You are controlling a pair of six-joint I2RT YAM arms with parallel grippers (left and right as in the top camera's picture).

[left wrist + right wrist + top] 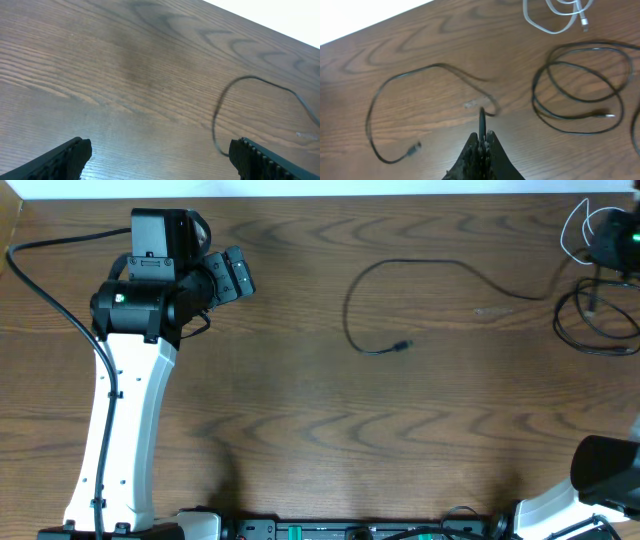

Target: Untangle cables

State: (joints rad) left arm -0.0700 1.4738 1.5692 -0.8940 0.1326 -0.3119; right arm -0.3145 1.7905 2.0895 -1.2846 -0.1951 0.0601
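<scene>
A long black cable (420,264) lies in a loop across the table's middle, its plug (401,346) lying free. It also shows in the right wrist view (395,82) and in the left wrist view (220,107). My right gripper (610,242) at the far right back is shut on this cable's other end (482,120); its jaws (482,142) pinch the cord. A coiled black cable (600,330) (580,85) and a white cable (572,225) (555,17) lie next to it. My left gripper (240,275) (162,160) is open and empty, left of the loop.
The thick black wire of the left arm (40,270) runs along the table's left side. The table's back edge (320,197) meets a white surface. The arm bases stand at the front edge (300,530).
</scene>
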